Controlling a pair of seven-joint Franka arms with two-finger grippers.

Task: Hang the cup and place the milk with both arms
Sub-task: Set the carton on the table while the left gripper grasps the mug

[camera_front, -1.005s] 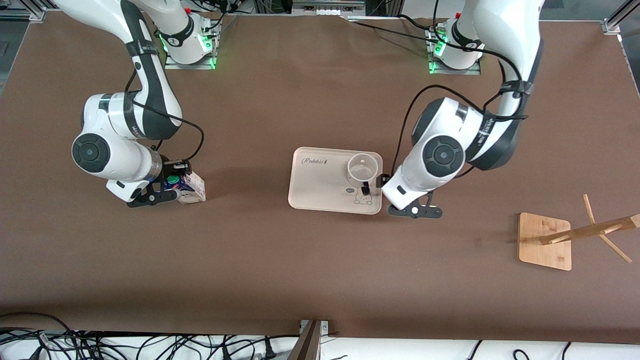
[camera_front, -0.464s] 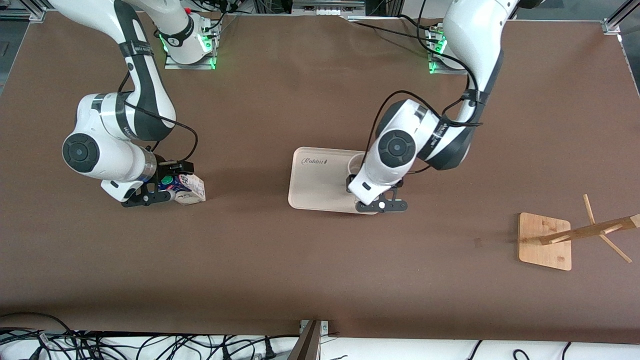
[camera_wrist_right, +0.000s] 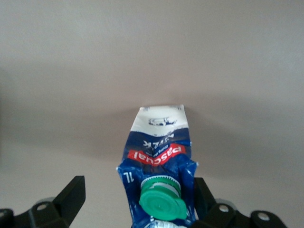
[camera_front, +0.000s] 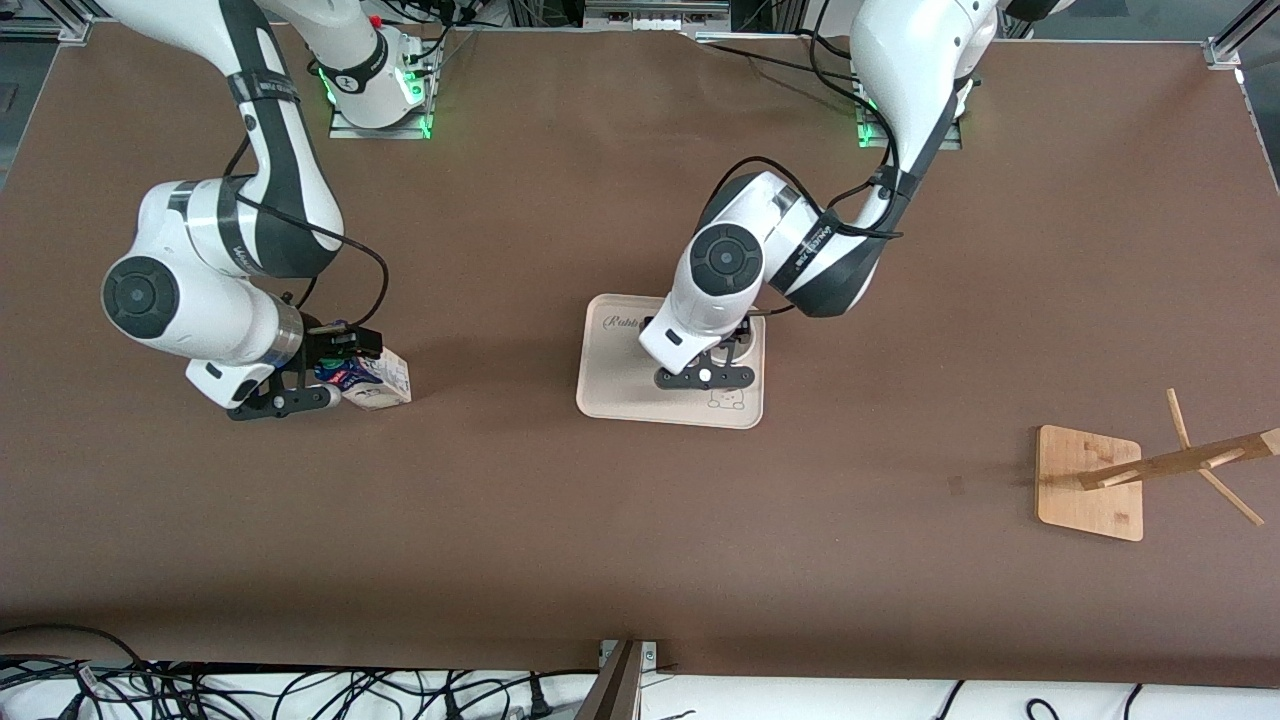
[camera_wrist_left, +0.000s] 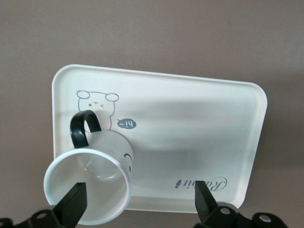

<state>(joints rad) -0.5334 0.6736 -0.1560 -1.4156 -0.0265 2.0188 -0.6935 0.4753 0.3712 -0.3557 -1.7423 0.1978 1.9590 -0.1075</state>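
Standing wide open over the cream plastic tray, the left gripper may tip the white smiley-faced ceramic cup there, while the right gripper, also open, straddles the blue-and-white green-capped milk carton on the brown table and could topple it.

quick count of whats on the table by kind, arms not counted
cup: 1
milk carton: 1
tray: 1
wooden rack: 1
total: 4
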